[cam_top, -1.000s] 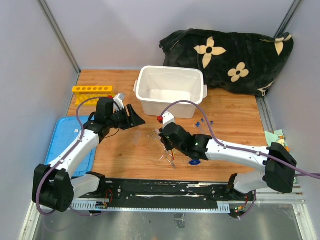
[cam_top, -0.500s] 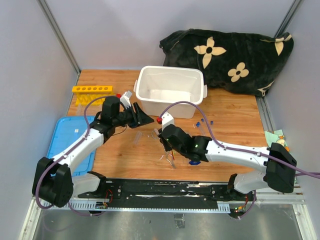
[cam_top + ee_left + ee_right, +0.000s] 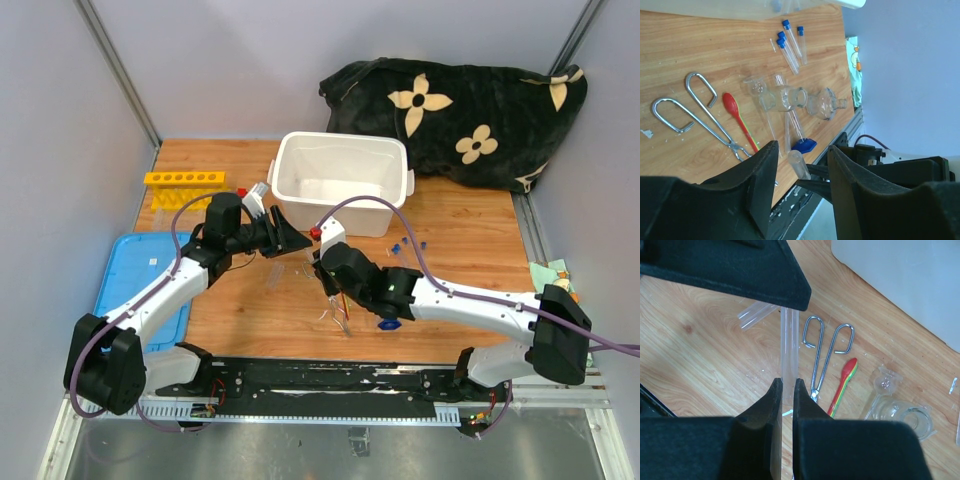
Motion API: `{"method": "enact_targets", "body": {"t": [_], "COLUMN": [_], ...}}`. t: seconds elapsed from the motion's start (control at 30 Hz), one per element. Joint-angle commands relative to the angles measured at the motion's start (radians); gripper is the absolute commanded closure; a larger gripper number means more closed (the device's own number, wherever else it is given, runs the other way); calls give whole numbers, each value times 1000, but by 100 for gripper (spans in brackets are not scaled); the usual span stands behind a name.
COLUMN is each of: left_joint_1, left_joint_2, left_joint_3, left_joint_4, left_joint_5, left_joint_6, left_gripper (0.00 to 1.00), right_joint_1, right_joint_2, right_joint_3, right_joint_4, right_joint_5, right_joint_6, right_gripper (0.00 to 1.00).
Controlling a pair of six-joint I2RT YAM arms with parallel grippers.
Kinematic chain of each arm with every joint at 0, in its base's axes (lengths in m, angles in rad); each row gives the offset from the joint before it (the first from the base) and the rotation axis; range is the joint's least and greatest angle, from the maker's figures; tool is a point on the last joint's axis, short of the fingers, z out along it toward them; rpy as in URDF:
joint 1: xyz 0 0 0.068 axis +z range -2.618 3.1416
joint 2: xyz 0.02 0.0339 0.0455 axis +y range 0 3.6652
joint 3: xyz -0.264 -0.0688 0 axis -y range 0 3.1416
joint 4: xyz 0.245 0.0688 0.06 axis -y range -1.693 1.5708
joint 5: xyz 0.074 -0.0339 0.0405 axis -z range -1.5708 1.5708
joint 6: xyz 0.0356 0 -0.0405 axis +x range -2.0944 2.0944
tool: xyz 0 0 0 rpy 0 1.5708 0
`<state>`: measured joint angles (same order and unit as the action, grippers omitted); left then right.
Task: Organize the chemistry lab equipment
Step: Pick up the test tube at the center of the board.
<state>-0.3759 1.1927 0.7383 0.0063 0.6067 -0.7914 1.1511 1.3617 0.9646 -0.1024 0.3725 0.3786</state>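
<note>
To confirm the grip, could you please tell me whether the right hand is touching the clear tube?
Touching. The right wrist view shows the clear tube running down into the right hand, clamped between its two nearly shut fingers.

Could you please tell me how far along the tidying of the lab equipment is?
Early days. Done: nothing looks put away. In hand: right claw shut on a clear tube, the open left claw close by. Left: capped tubes, tongs, spoon, beakers and flask lie loose on the table.
</note>
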Motion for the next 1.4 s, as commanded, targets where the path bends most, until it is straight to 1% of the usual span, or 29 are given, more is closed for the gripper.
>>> {"method": "enact_targets", "body": {"t": [0.0,0.27,0.73,1.23,1.3,1.37], "left_joint_1": [-14,-19,-20,-24,-23,-24], "left_joint_2": [-8,-9,-6,2,3,7], "left_joint_3": [-6,-4,-6,-9,-9,-7], "left_joint_4": [20,17,9,9,11,11], "left_joint_5": [34,30,27,30,31,34], "left_joint_6": [-6,-4,3,8,8,8], "left_gripper": [52,58,64,74,73,69], "right_joint_1": [12,12,12,12,12,12], "right_joint_2": [18,30,37,47,47,47], "right_joint_3": [41,57,59,62,61,62], "right_joint_4": [18,18,19,24,23,23], "right_joint_5": [31,34,37,38,37,39], "right_joint_6": [-19,-32,-33,-33,-33,-33], "right_gripper": [99,100,99,99,99,100]}}
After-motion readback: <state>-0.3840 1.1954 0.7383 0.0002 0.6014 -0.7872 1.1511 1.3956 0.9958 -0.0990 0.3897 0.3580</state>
